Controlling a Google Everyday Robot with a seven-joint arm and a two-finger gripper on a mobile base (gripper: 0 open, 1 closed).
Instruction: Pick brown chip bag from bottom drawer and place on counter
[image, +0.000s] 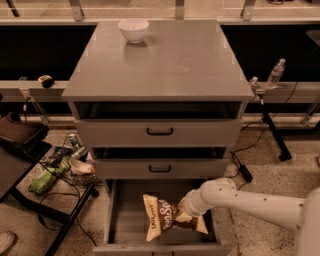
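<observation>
The brown chip bag, dark brown with cream ends and white lettering, hangs tilted well above the floor of the open bottom drawer. My gripper is shut on the bag's right end, inside the drawer; the white arm reaches in from the lower right. The grey counter on top of the cabinet is far above the gripper.
A white bowl sits at the counter's back left. Two upper drawers with black handles are slightly open above the gripper. A dark side table with clutter stands at left. A water bottle stands at right.
</observation>
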